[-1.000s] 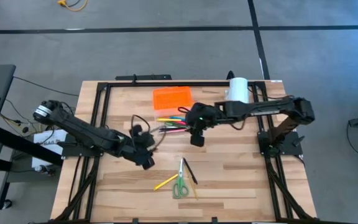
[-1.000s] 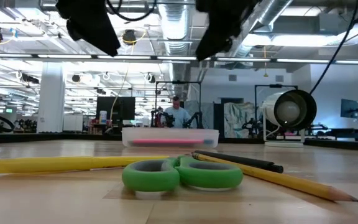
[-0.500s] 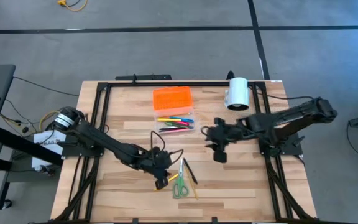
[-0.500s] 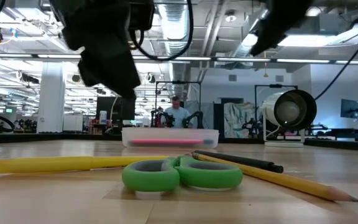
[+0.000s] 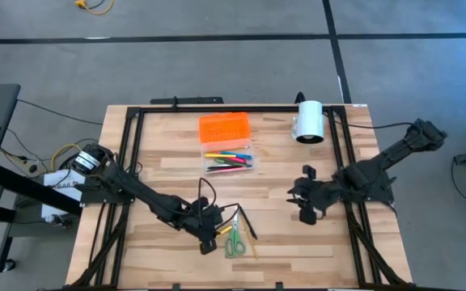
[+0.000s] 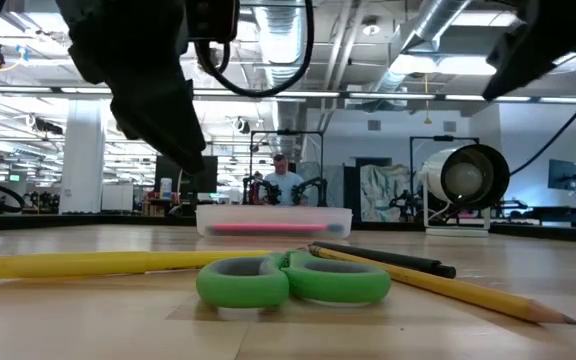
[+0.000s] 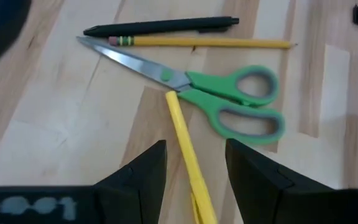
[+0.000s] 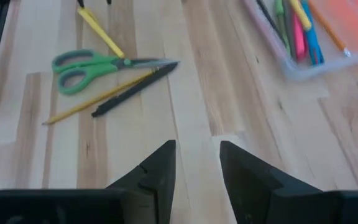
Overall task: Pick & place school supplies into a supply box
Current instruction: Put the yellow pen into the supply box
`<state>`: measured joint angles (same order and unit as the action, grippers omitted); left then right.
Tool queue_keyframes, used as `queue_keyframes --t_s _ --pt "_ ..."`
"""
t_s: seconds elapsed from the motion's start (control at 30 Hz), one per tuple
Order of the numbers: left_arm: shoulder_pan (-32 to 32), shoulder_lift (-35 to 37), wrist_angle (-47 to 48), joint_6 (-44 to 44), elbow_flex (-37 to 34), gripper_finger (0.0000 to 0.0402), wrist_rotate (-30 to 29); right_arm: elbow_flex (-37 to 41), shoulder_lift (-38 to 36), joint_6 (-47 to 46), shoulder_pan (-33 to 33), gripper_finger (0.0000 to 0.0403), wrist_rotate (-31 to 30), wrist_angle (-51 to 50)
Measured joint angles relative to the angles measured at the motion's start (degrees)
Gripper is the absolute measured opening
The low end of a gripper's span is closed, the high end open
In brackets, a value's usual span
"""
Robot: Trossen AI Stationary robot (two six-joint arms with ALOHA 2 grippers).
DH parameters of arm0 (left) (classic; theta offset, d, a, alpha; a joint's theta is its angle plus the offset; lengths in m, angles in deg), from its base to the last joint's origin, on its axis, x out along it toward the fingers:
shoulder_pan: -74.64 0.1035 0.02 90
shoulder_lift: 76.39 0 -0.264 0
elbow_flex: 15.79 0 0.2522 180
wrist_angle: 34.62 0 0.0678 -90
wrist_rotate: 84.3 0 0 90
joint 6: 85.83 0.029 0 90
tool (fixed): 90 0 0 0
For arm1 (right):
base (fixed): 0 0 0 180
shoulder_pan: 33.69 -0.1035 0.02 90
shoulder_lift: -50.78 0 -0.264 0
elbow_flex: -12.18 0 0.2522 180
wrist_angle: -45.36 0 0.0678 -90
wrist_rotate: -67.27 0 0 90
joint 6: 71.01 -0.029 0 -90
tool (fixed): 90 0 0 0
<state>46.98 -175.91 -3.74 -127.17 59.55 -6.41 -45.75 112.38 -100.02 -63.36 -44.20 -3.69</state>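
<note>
Surface: a pale wooden table (image 5: pixel 160 170) of butcher-block planks, framed by dark rails, stood on a grey floor.
Room: the low view looked into a large open hall with ceiling ducts and strip lights; a person (image 6: pixel 284 180) sat far behind the table.
Supply box: one clear case (image 5: pixel 230 160) near the table's far middle, its orange lid (image 5: pixel 224 128) lying just beyond it; coloured pens lay inside.
Loose supplies: four near the front middle, namely one pair of green-handled scissors (image 7: pixel 229 102), one yellow marker (image 7: pixel 188 152) touching the scissors at the pivot, one black pen (image 7: pixel 160 26) and one yellow pencil (image 7: pixel 197 42) side by side.
White cylinder: one (image 5: pixel 309 121), at the far right of the table.
Left gripper: (image 7: pixel 194 163) low over the yellow marker, fingers parted either side of it, nothing grasped.
Right gripper: (image 8: pixel 196 163) above bare wood at the table's right, well apart from the supplies, fingers parted and empty.
</note>
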Motion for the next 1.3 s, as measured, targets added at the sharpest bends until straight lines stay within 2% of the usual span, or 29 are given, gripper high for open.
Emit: queue_keyframes --t_s 0.23,0.67,0.87,1.13,1.3 --pt "-0.21 -2.80 -1.61 2.97 0.00 0.0153 0.08 1.23 -0.20 -3.13 -3.67 0.0118 -4.39 -0.05" --pt "-0.59 -9.67 -4.80 -0.02 0.03 0.0153 5.42 1.28 -0.12 -4.03 -4.06 0.0118 -5.67 -0.46" --pt "-1.43 -9.94 -0.97 -3.89 0.24 0.0153 2.50 1.28 -0.12 -4.05 -4.06 0.0118 -5.66 -0.48" --pt "-1.59 -9.99 3.58 -7.03 0.35 0.0150 1.93 1.28 -0.12 -4.20 -4.06 0.0118 -5.64 -0.46" --pt "-1.55 -10.01 6.01 -10.99 0.28 0.0117 1.07 1.28 -0.12 -4.64 -4.06 0.0118 -5.64 -0.46"
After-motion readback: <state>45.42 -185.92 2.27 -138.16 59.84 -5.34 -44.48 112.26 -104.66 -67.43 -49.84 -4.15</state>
